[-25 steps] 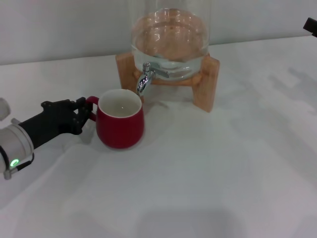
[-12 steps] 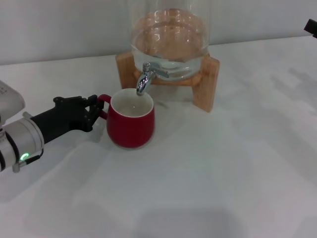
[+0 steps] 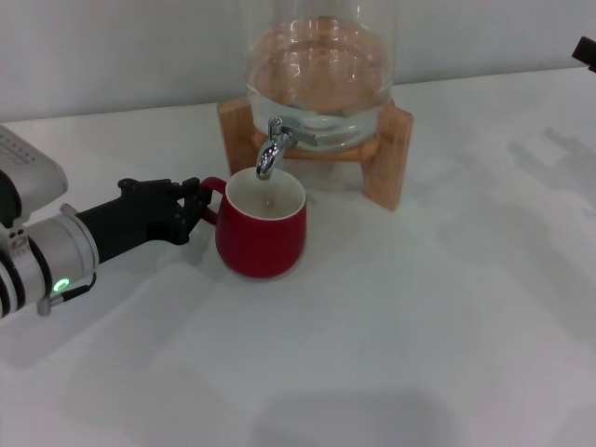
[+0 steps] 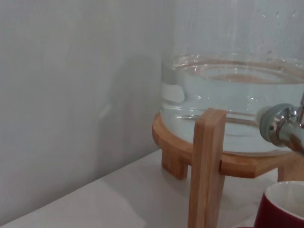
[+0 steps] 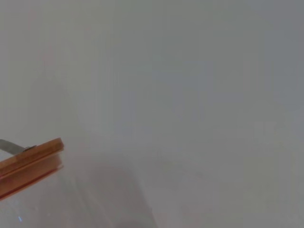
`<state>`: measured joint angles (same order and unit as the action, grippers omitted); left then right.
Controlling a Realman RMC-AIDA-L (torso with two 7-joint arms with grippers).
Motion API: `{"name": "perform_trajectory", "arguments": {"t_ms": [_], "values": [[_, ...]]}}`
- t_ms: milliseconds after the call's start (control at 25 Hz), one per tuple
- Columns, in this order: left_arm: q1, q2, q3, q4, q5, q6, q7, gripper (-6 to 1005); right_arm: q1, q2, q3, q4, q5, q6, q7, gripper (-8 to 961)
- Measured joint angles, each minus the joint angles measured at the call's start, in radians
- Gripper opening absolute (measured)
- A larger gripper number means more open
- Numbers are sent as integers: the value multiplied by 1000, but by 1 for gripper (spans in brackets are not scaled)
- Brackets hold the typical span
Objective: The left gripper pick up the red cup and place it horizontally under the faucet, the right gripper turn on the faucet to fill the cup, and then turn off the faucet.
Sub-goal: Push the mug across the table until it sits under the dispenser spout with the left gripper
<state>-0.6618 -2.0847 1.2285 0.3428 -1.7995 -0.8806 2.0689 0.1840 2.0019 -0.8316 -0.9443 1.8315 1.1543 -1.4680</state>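
Head view, left to right: the left gripper (image 3: 194, 207) reaches in from the lower left of the frame, its silver wrist showing a green light, its black fingers (image 3: 186, 223) closed on the small loop handle of the red cup (image 3: 263, 228). The handle sits between the jaws, on the cup's left side, while the cup body lies just to the right of the fingertips. The cup stands upright on the white table (image 3: 428, 317), a little left of centre, with its off-white inside open to the camera. Directly above its rim hangs the faucet (image 3: 273, 144), a chrome spigot whose spout ends just over the cup's mouth. The faucet sticks out of a clear glass jar (image 3: 318, 65) holding water, at the upper centre, resting on a wooden stand (image 3: 386, 154). At the far right edge, upper corner, only a small black tip of the right gripper (image 3: 585, 50) shows; whether its jaws are apart or together cannot be told.

The left wrist view shows the stand, the jar and, at lower right, the cup's rim.
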Motion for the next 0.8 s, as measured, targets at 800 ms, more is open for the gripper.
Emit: {"name": "perform_trajectory", "arguments": {"t_ms": [800], "values": [[-26, 3, 22, 4, -4, 41, -14, 155, 0, 0, 0, 0, 0, 2, 0, 780]]}}
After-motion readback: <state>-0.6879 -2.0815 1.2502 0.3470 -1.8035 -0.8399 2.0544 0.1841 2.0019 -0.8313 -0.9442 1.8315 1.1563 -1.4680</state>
